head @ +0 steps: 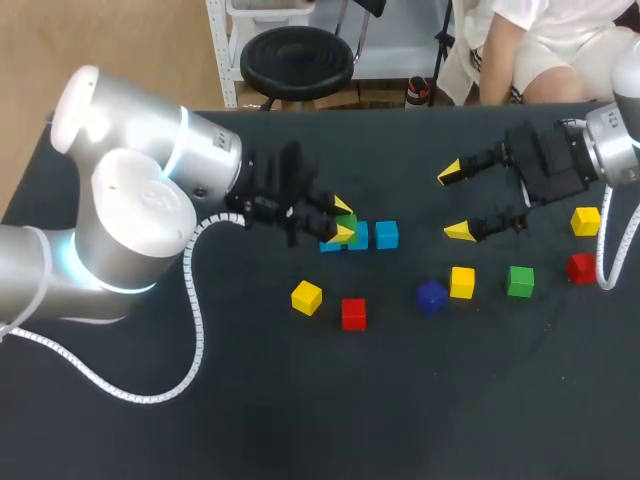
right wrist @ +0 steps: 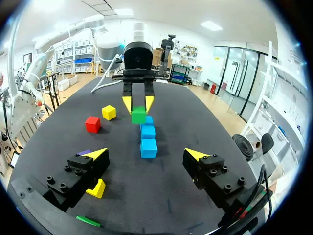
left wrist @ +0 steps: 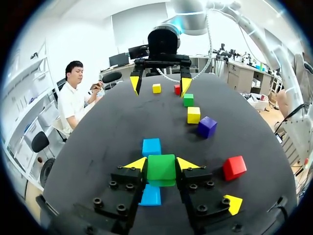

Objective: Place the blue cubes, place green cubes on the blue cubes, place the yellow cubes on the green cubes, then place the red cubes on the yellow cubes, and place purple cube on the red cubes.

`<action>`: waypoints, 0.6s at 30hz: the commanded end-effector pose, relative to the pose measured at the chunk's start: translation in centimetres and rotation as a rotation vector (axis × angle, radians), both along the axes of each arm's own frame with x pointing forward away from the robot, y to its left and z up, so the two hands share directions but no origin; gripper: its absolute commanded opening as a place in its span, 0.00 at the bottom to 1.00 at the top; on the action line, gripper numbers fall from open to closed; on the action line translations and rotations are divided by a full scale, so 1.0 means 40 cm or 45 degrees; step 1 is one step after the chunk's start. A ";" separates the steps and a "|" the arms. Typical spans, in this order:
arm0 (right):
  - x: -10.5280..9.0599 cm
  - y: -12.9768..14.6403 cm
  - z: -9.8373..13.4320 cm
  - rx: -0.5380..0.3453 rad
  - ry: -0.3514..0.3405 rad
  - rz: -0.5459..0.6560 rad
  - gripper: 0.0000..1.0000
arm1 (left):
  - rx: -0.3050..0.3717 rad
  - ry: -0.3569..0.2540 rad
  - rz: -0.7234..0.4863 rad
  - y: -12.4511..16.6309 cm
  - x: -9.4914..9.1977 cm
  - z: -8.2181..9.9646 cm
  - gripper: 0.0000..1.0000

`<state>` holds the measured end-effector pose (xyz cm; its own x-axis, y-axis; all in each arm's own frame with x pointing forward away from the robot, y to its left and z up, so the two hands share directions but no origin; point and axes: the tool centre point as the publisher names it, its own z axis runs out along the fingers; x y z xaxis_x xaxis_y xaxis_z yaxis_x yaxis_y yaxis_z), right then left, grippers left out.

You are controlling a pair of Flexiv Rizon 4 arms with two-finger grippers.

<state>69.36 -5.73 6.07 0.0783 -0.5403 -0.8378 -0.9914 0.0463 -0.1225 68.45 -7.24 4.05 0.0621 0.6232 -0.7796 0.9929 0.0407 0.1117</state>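
Left fingers (left wrist: 136, 163) pinch a smooth green cube (left wrist: 161, 168) above a row of blue cubes (left wrist: 151, 146) on the matte tabletop (left wrist: 98, 137). Right fingers (head: 460, 232) stand wide apart.

Your bench (head: 260, 410): plain black.
Your left claw (left wrist: 161, 164) tips: bright yellow.
Held cube (left wrist: 161, 169): green.
Row of cubes (right wrist: 148, 147): blue.
Lone cube (head: 431, 297): purple.

The bench (head: 300, 420) before me has a dark, matte, near-black top, plain all over. Its far edge runs straight across, and its left edge slants away from me.
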 end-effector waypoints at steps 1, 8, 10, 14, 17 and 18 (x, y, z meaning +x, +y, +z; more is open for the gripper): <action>-0.001 0.000 0.000 0.001 -0.002 -0.001 1.00 | 0.013 0.001 -0.009 -0.007 0.013 0.005 0.00; -0.001 0.000 0.000 0.001 -0.002 -0.001 1.00 | 0.023 -0.006 -0.012 -0.013 0.022 0.002 0.00; -0.001 0.000 0.000 0.001 -0.002 -0.001 1.00 | 0.023 -0.005 -0.009 -0.012 0.022 0.002 0.00; -0.001 0.000 0.000 0.001 -0.002 -0.001 1.00 | 0.022 0.002 -0.004 -0.010 0.020 -0.005 0.00; -0.001 0.000 0.000 0.001 -0.002 -0.001 1.00 | 0.020 0.011 0.004 -0.007 0.018 -0.010 0.00; -0.001 0.000 0.000 0.001 -0.002 -0.001 1.00 | 0.018 0.014 0.008 -0.006 0.017 -0.011 0.00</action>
